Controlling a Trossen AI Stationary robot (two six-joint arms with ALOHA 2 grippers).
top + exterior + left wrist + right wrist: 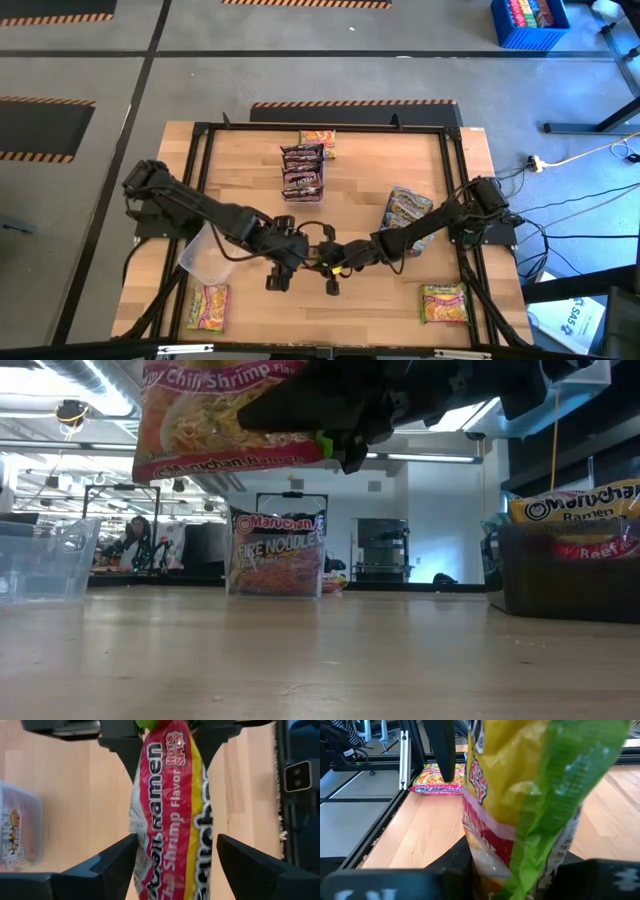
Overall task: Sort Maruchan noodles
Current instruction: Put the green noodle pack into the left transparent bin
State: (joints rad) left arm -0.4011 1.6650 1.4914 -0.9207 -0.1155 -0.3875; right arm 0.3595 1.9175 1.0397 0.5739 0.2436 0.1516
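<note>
Presently, high view, reading left to right. A clear plastic bin (205,255) sits at the table's left edge, partly under the left arm, and a yellow-pink Maruchan packet (207,306) lies flat at the near-left corner of the wooden table (250,190). The left gripper (283,268) hangs over the near-centre of the table; in its wrist view its fingers (112,862) stand spread on either side of the chili-shrimp packet (172,810), with a gap showing at each side, so released, not pinching. Just beside it, the right gripper (338,268) meets it from the other side and is clenched on that same chili-shrimp packet, which hangs in the air between the two claws, clear of the tabletop in the low view. At the far centre stands a stack of dark maroon packets (303,170), with one more yellow-pink packet (320,140) just behind it. Right of centre, a bin of packets (408,210) sits partly under the right arm. A yellow-green packet (444,302) lies flat at the near-right corner.
</note>
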